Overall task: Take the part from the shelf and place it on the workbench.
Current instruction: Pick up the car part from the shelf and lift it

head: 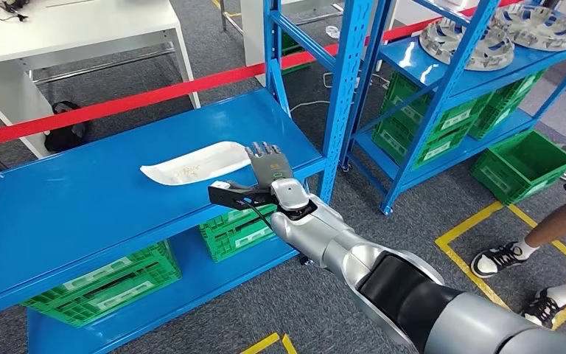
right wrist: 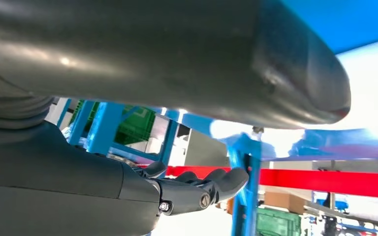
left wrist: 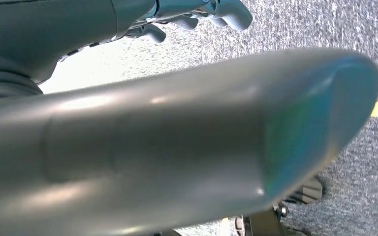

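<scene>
A flat, elongated white part (head: 195, 164) lies on the top board of the blue shelf (head: 81, 214) in the head view. My right hand (head: 271, 177) reaches over the shelf's front edge at the part's right end. Its fingers (head: 264, 153) are stretched out flat beside the part's tip, the thumb points left, and it holds nothing. In the right wrist view the right hand (right wrist: 197, 189) has its fingers apart above the shelf board, with the thick thumb (right wrist: 177, 64) above them. My left hand (left wrist: 192, 19) hangs over the grey floor, fingers loose, holding nothing.
Green crates (head: 103, 284) sit on the lower board. A blue upright (head: 343, 96) stands just right of my hand. A second blue rack carries metal wheel-shaped parts (head: 464, 40) and more green crates (head: 523, 162). Red barrier tape (head: 155, 92) runs behind. A person's legs (head: 516, 254) stand at right.
</scene>
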You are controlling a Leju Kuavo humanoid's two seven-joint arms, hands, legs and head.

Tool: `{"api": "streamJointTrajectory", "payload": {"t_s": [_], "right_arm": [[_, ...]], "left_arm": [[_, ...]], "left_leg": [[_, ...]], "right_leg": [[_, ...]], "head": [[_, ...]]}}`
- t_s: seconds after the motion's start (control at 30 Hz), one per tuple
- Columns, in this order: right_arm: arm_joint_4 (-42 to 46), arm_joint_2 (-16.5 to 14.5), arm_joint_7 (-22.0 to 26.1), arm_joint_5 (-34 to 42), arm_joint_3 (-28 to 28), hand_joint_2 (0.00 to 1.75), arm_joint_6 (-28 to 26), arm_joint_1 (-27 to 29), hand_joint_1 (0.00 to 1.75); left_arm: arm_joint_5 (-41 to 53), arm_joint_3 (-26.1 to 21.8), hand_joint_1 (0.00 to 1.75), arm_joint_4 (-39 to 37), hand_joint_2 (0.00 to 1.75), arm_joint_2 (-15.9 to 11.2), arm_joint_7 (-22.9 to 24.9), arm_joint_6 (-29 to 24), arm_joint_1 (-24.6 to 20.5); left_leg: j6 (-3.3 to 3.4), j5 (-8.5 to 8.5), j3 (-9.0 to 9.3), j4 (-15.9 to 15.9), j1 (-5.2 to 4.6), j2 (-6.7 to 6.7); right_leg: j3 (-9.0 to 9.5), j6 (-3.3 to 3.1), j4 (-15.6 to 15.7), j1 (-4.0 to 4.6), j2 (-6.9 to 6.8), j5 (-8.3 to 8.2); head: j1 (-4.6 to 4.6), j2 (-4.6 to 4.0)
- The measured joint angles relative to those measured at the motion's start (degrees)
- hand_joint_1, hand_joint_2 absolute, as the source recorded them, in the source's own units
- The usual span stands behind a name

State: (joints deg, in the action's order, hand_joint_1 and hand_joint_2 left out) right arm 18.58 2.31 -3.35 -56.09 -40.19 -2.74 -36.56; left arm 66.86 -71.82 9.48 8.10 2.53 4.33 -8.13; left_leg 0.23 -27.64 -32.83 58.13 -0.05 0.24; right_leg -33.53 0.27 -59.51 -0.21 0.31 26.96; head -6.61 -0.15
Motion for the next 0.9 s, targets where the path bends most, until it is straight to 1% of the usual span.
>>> {"api": "streamJointTrajectory", "payload": {"t_s": [0.03,0.07,0.1,0.13,0.17,0.2,0.23,0.27,0.3,0.33,0.37,0.4,0.43,0.47,0.5,0.53,0.57,0.6,0.67,0.7,0.73,0.77,0.8,0.83,0.87,0.9], "right_arm": [[0.0,0.01,-0.01,0.0,0.0,0.0,0.0,-0.03,0.0],[0.0,0.02,-0.01,0.0,0.0,0.0,0.01,-0.09,0.0],[-0.01,0.02,-0.01,-0.01,0.0,0.0,0.01,-0.12,0.0],[-0.03,0.01,-0.03,-0.01,0.0,0.0,0.01,-0.11,0.0],[-0.07,0.01,-0.04,-0.01,0.0,0.0,0.01,-0.01,0.0],[-0.12,0.01,-0.06,-0.01,0.0,0.0,0.01,0.12,0.0],[-0.16,0.01,-0.08,0.0,0.0,0.0,0.01,0.2,0.0],[-0.2,0.01,-0.09,0.0,0.0,0.0,-0.02,0.25,0.0],[-0.21,0.01,-0.13,0.0,0.0,0.0,-0.1,0.25,0.0],[-0.22,0.01,-0.17,-0.01,0.0,0.0,-0.27,0.26,0.0],[-0.22,0.01,-0.2,-0.04,0.0,0.0,-0.5,0.27,0.0],[-0.21,0.01,-0.22,-0.1,0.0,0.0,-0.75,0.29,0.0],[-0.21,0.01,-0.2,-0.19,0.0,0.0,-0.97,0.33,0.0],[-0.21,0.02,-0.18,-0.27,0.0,0.0,-1.13,0.35,0.0],[-0.2,0.03,-0.16,-0.34,0.0,0.0,-1.22,0.39,0.0],[-0.2,0.03,-0.09,-0.42,0.0,0.0,-1.26,0.41,0.0],[-0.19,0.01,0.02,-0.49,0.0,0.0,-1.25,0.37,0.0],[-0.18,-0.05,0.16,-0.56,0.0,0.0,-1.21,0.34,0.0],[-0.17,-0.23,0.48,-0.66,0.0,0.0,-1.08,0.32,0.0],[-0.17,-0.31,0.56,-0.67,0.0,0.0,-1.03,0.38,0.0],[-0.17,-0.37,0.61,-0.68,0.0,0.0,-0.98,0.45,0.0],[-0.17,-0.43,0.62,-0.68,0.0,0.0,-0.93,0.49,0.0],[-0.17,-0.52,0.62,-0.68,0.0,0.0,-0.85,0.5,0.0],[-0.17,-0.65,0.62,-0.68,0.0,0.0,-0.72,0.47,0.0],[-0.17,-0.78,0.63,-0.69,0.0,0.0,-0.55,0.43,0.0],[-0.17,-0.88,0.65,-0.72,0.0,0.0,-0.38,0.37,0.0]], "left_arm": [[0.0,-0.01,0.0,0.01,0.0,0.02,0.01,0.0,0.02],[0.0,-0.01,0.0,0.01,0.0,0.04,0.01,0.0,0.01],[0.0,-0.01,0.0,0.02,0.0,0.06,0.01,0.0,0.02],[0.0,-0.01,0.0,0.03,0.0,0.07,0.01,0.0,0.04],[0.0,-0.01,0.0,0.03,0.0,0.07,0.01,0.0,0.07],[0.0,-0.02,0.0,0.03,0.0,0.08,0.01,0.0,0.11],[0.0,-0.02,0.0,0.01,0.0,0.09,0.02,0.0,0.14],[0.0,-0.02,0.0,-0.01,0.0,0.1,0.02,0.0,0.15],[0.0,-0.02,0.0,-0.02,0.0,0.13,0.02,0.0,0.15],[0.0,-0.02,0.0,-0.03,0.0,0.15,0.01,0.0,0.13],[0.0,-0.02,0.0,-0.03,0.0,0.15,0.0,0.0,0.11],[0.01,-0.02,0.0,-0.02,0.0,0.15,-0.01,0.0,0.08],[0.01,-0.02,0.0,-0.02,0.0,0.15,-0.01,0.0,0.08],[0.02,-0.02,0.0,-0.02,0.0,0.15,-0.01,0.0,0.07],[0.03,-0.02,0.0,-0.03,0.0,0.14,0.0,0.01,0.08],[0.04,-0.02,0.0,-0.04,0.0,0.15,-0.01,0.01,0.08],[0.06,-0.02,0.0,-0.04,0.0,0.16,-0.02,0.02,0.05],[0.09,-0.02,0.0,-0.05,0.0,0.17,-0.03,0.02,0.02],[0.14,-0.02,0.0,-0.06,0.0,0.16,-0.05,0.02,0.03],[0.16,-0.02,0.0,-0.06,0.0,0.15,-0.04,0.02,0.09],[0.16,-0.02,0.0,-0.06,0.0,0.14,-0.03,0.02,0.16],[0.17,-0.02,0.0,-0.06,0.0,0.13,-0.03,0.02,0.22],[0.17,-0.02,0.0,-0.05,0.0,0.11,-0.03,0.02,0.24],[0.19,-0.02,0.0,-0.06,0.0,0.09,-0.05,0.02,0.26],[0.21,-0.02,0.0,-0.06,0.0,0.09,-0.08,0.02,0.24],[0.25,-0.02,0.0,-0.07,0.0,0.09,-0.1,0.02,0.19]], "left_leg": [[0.3,0.16,0.38,-0.2,0.13,-0.06],[0.52,0.26,0.7,-0.31,0.25,-0.11],[0.66,0.31,0.84,-0.38,0.32,-0.14],[0.75,0.31,0.85,-0.38,0.34,-0.18],[0.77,0.28,0.85,-0.37,0.34,-0.21],[0.76,0.23,0.87,-0.36,0.35,-0.24],[0.71,0.17,0.9,-0.34,0.36,-0.26],[0.59,0.06,0.97,-0.31,0.37,-0.28],[0.43,-0.07,1.08,-0.26,0.39,-0.29],[0.19,-0.24,1.23,-0.18,0.36,-0.29],[-0.11,-0.43,1.36,-0.14,0.33,-0.3],[-0.46,-0.62,1.45,-0.24,0.29,-0.3],[-0.89,-0.53,1.64,-0.1,0.25,-0.3],[-1.32,-0.4,1.83,-0.03,0.23,-0.31],[-1.73,-0.46,1.98,0.17,0.23,-0.29],[-2.11,-0.68,1.97,1.04,0.25,-0.3],[-2.43,-1.44,1.29,2.54,0.29,-0.31],[-2.68,-2.62,-0.18,5.25,0.34,-0.31],[-3.05,-5.36,-4.7,12.39,0.39,-0.32],[-3.11,-6.23,-6.8,15.0,0.39,-0.32],[-3.14,-6.03,-8.0,15.7,0.4,-0.32],[-3.1,-4.64,-8.11,14.32,0.4,-0.31],[-2.93,-2.2,-7.14,10.94,0.41,-0.29],[-2.71,0.51,-5.72,6.76,0.41,-0.26],[-2.4,1.84,-4.47,3.36,0.31,-0.2],[-1.99,2.38,-3.5,1.11,0.17,-0.15]], "right_leg": [[-0.27,0.29,-0.84,-0.03,-0.03,0.41],[-1.07,0.57,-2.51,-0.1,-0.06,1.56],[-2.52,0.91,-5.4,-0.19,-0.08,3.26],[-4.41,1.22,-8.98,-0.23,-0.07,5.14],[-6.33,1.47,-12.42,-0.28,-0.07,6.64],[-7.68,1.63,-14.58,-0.33,-0.07,7.26],[-8.0,1.67,-14.63,-0.36,-0.08,6.78],[-7.2,1.6,-12.5,-0.4,-0.1,5.31],[-5.34,1.45,-8.57,-0.43,-0.14,3.25],[-3.44,1.12,-4.62,-0.36,-0.24,1.58],[-2.02,0.74,-1.58,-0.21,-0.32,1.24],[-1.18,0.33,0.24,-0.03,-0.38,1.44],[-1.02,-0.17,0.82,0.08,-0.34,1.99],[-0.87,-0.65,1.08,0.1,-0.23,2.18],[-0.36,-1.14,1.37,0.0,-0.16,1.45],[0.21,-1.63,1.56,-0.15,-0.14,0.82],[0.75,-2.01,1.6,-0.22,-0.17,0.44],[1.2,-2.29,1.61,-0.27,-0.21,0.39],[1.54,-2.55,1.61,-0.23,-0.17,0.82],[1.71,-2.57,1.61,-0.21,-0.13,1.11],[1.98,-2.54,1.61,-0.2,-0.09,1.44],[2.38,-2.46,1.6,-0.21,-0.06,1.8],[2.9,-2.34,1.6,-0.22,-0.04,2.21],[3.36,-2.16,1.61,-0.23,-0.04,2.66],[3.82,-1.91,1.63,-0.2,-0.03,3.07],[4.14,-1.58,1.76,-0.16,-0.04,3.45]], "head": [[-0.03,0.0],[-0.05,0.0],[-0.09,0.0],[-0.1,0.0],[-0.09,0.0],[-0.09,0.0],[-0.09,0.0],[-0.09,0.0],[-0.09,0.0],[-0.07,0.0],[-0.06,0.0],[-0.03,0.0],[0.02,0.0],[0.01,0.0],[0.06,0.0],[0.11,0.0],[0.18,0.0],[0.3,0.0],[0.39,0.0],[0.4,0.0],[0.39,0.0],[0.4,0.0],[0.4,0.0],[0.4,0.0],[0.48,0.0],[0.54,0.0]]}}
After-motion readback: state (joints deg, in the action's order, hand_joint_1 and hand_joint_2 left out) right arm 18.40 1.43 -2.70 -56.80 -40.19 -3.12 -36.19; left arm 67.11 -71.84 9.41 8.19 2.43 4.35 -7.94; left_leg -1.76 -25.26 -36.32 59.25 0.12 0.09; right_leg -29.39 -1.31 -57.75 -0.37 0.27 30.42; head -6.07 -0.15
